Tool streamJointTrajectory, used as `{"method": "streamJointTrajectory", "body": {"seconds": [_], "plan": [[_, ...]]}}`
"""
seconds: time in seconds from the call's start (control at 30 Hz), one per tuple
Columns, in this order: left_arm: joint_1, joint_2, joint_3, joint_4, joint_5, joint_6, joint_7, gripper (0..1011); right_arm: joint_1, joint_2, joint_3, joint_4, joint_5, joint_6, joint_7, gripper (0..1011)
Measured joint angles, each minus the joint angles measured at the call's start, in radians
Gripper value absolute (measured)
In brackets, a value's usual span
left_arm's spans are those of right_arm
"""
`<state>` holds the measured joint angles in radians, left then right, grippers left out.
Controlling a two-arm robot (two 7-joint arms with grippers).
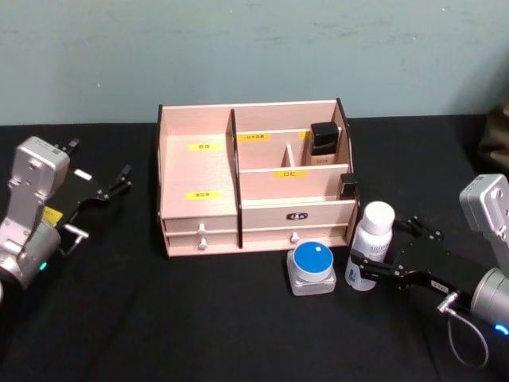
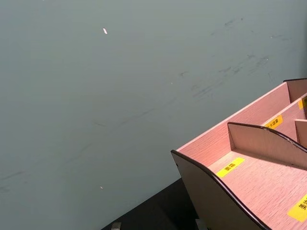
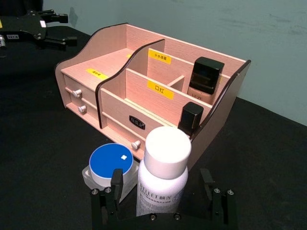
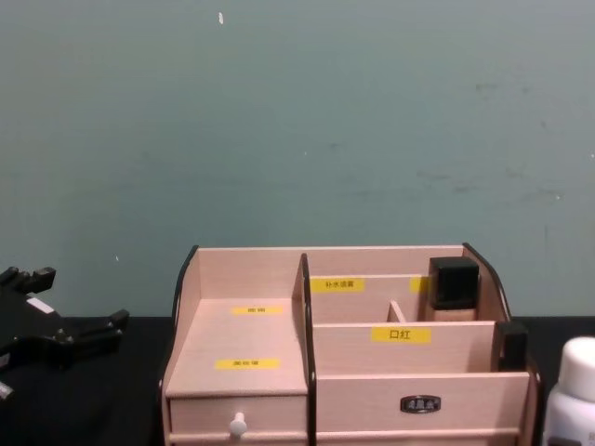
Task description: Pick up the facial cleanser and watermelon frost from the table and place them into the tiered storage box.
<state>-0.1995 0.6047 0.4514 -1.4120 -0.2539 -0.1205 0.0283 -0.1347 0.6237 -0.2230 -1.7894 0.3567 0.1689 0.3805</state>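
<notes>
Black tabletop [image 1: 199, 326], wooden tiered storage box [image 1: 208, 169], teal wall [image 1: 254, 56]

Right gripper [image 1: 382, 243] is extended low from the right side, angled inward, with its fingers spread wide apart; left gripper [image 1: 123, 179] is parked at the far left, fingers likewise parted, holding nothing.

Tiered storage box [image 1: 199, 171]: one. White-capped bottle [image 1: 373, 232]: one. Blue-lidded jar [image 1: 312, 267]: one. Black-capped containers in box: two, tall black-capped container [image 1: 323, 143], small black-capped container [image 1: 347, 188]. White drawer knobs [image 1: 202, 230]: three. Pincers: two, left pincer [image 1: 125, 180], right pincer [image 1: 378, 243].
</notes>
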Motion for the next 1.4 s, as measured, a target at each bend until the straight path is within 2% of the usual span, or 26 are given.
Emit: {"method": "streamJointTrajectory", "body": {"seconds": [0.53, 1.0, 1.4], "plan": [[0.0, 0.0, 0.0, 0.0, 0.0, 0.0, 0.0, 1001, 0.036, -0.017, -0.016, 0.034, -0.006, -0.008, 0.021, 1002], [0.0, 0.0, 0.0, 0.0, 0.0, 0.0, 0.0, 1001, 0.035, -0.017, -0.015, 0.033, -0.006, -0.008, 0.02, 1002], [0.0, 0.0, 0.0, 0.0, 0.0, 0.0, 0.0, 1001, 0.034, -0.016, -0.014, 0.032, -0.006, -0.008, 0.019, 689]]}}
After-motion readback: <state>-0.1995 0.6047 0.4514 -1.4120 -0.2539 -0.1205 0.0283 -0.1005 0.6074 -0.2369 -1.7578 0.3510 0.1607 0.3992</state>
